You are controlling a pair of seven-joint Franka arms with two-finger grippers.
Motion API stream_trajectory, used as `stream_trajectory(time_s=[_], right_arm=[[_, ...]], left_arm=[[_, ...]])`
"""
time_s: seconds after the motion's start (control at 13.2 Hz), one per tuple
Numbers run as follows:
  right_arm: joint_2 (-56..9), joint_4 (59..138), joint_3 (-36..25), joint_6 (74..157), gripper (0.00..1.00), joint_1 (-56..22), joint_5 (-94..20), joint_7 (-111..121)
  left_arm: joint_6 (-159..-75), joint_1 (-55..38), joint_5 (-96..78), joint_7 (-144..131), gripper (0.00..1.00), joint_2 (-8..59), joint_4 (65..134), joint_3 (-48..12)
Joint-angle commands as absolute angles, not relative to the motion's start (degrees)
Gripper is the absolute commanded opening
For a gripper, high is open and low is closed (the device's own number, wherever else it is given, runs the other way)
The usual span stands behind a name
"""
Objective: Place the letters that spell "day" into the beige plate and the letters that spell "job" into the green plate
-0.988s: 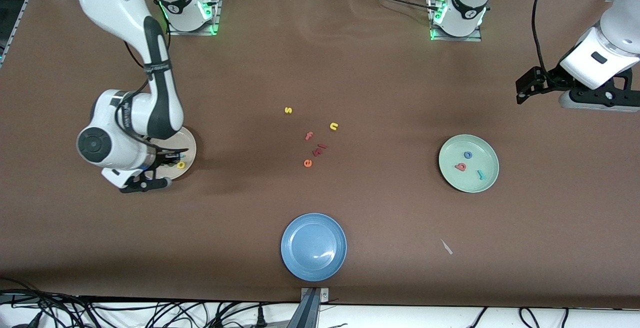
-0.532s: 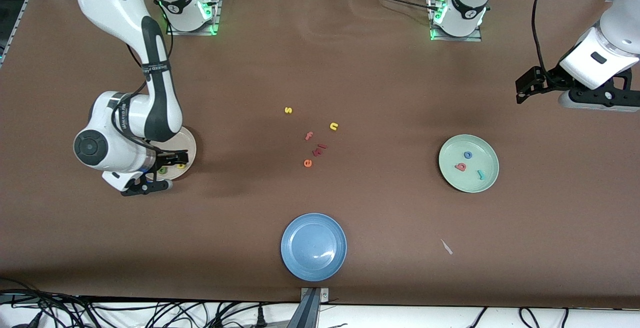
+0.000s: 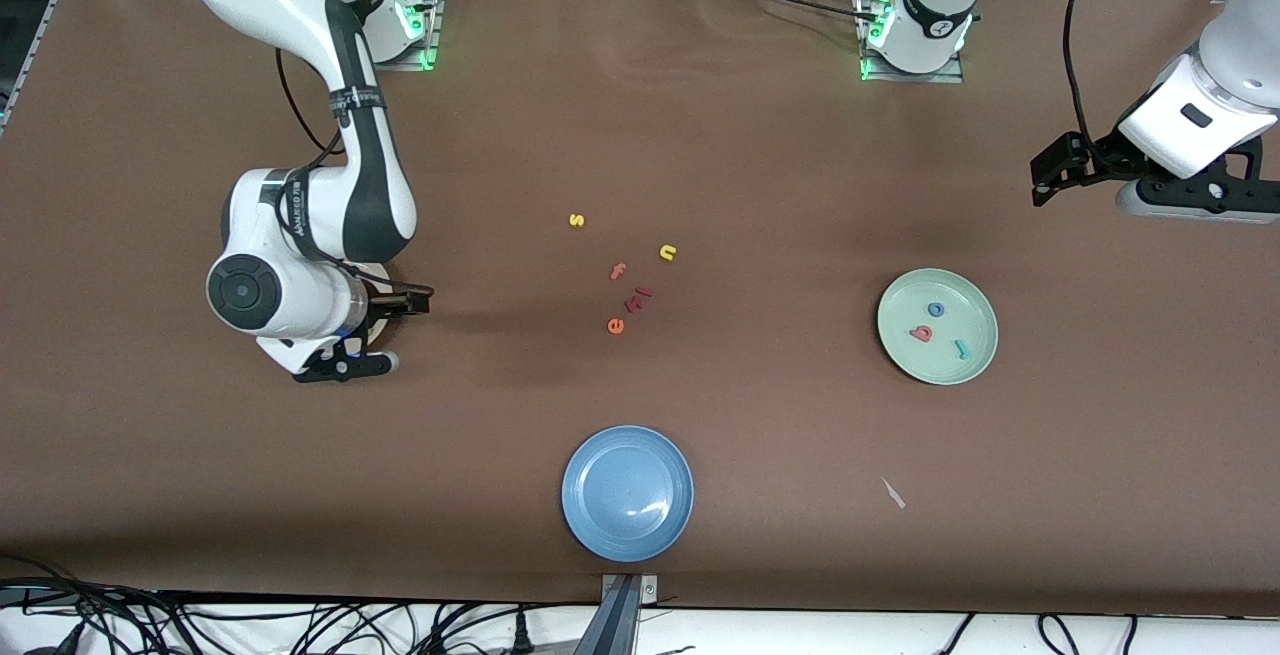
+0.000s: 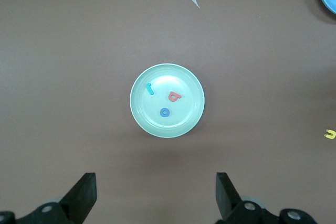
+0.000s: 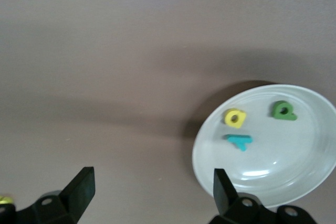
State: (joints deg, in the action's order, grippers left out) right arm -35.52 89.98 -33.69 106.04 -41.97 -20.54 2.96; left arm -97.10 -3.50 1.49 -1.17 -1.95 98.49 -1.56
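1. While the right gripper hangs over bare brown table at the edge of the round cream-beige plate, its fingers stand spread wide and hold nothing.
2. On that plate, at mid-height of the front view toward the right arm's end of the table, lie the tiny yellow foam letter, the olive-green foam "a" and the teal foam "y", close together but apart.
3. The right arm covers most of that plate in the front view.
4. The round pale mint-green plate, at mid-height toward the left arm's end, holds the blue foam ring "o", the pink-red foam "b" and the teal hooked foam "j".
5. The left gripper waits high over the table in the upper part of the front view, its fingers parted and empty.
6. Near the frame's centre lie a yellow foam "s", a yellow foam "n", a pink foam "f" and an orange foam "e".
7. A round blue plate sits at lower centre.
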Motion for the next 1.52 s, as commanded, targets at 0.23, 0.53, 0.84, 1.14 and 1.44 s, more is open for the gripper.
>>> stream_trajectory(time_s=[0.23,0.53,0.84,1.14,1.44], right_arm=[[-24.38,88.86,-27.55,102.31,1.00,-42.03,-14.11,-6.68],[-14.96,88.94,-8.73,95.81,1.00,-25.09,-0.88,-6.77],[-6.87,89.38,-4.48,91.68,1.00,-14.00,-0.53,-6.15],[-5.45,89.47,-4.22,88.68,1.00,-8.18,-0.70,-2.20],[-4.83,92.37,-4.04,93.32,1.00,-5.54,-0.70,-2.46]], left_arm=[[-96.24,-4.04,0.44,-0.62,1.00,-2.11,98.00,-1.05],[-96.24,-4.04,0.53,-0.70,1.00,-2.11,97.91,-1.05],[-96.24,-4.13,0.53,-0.79,1.00,-2.11,97.91,-1.05],[-96.24,-4.13,0.62,-0.70,1.00,-2.11,97.91,-1.14],[-96.24,-4.13,0.70,-0.70,1.00,-2.11,97.91,-1.40]])
